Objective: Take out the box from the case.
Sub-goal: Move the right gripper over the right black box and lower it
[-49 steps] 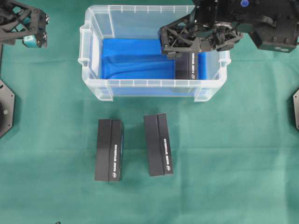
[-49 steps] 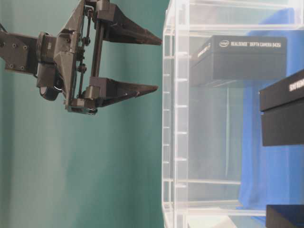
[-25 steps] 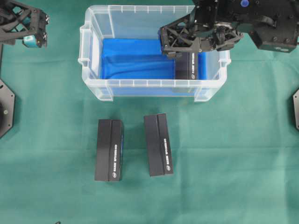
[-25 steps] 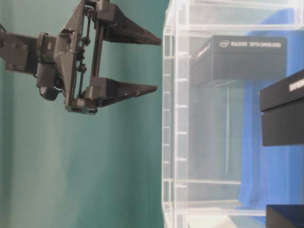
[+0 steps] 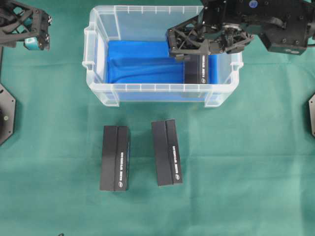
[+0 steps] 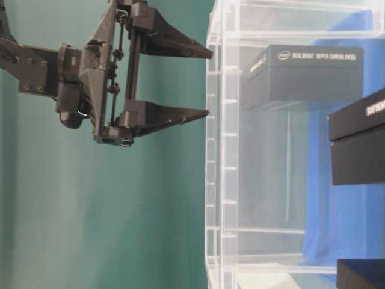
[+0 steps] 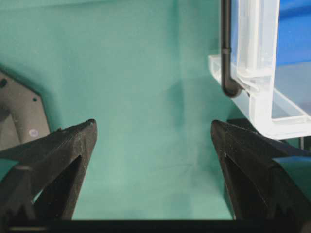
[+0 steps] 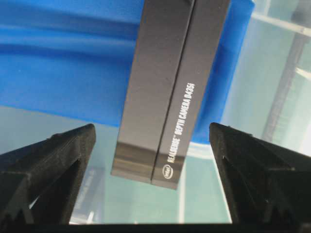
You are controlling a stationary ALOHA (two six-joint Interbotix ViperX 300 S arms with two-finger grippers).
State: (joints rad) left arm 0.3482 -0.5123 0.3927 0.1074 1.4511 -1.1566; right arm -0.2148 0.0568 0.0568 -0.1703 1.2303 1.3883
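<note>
The case (image 5: 98, 88) is a clear plastic tub lined with a blue cloth (image 5: 142, 61). A black box (image 5: 197, 71) printed with white text lies at its right end. My right gripper (image 5: 178, 44) hangs open just above the rim, over that box and apart from it. In the right wrist view the box (image 8: 165, 87) lies below, between the spread fingers (image 8: 58, 160). From table level the right gripper (image 6: 207, 83) straddles the line of the box (image 6: 307, 75) from outside the case (image 6: 219, 150). My left gripper (image 5: 34, 29) stays far left, open and empty (image 7: 153, 128).
Two more black boxes (image 5: 115, 157) (image 5: 166, 152) lie side by side on the green cloth in front of the case. Black mounts sit at the left edge (image 5: 5, 113) and right edge (image 5: 311, 115). The left wrist view shows the case's corner (image 7: 257, 97).
My right gripper has moved a little closer to the case's rim, still open. The left arm and all boxes have stayed put.
</note>
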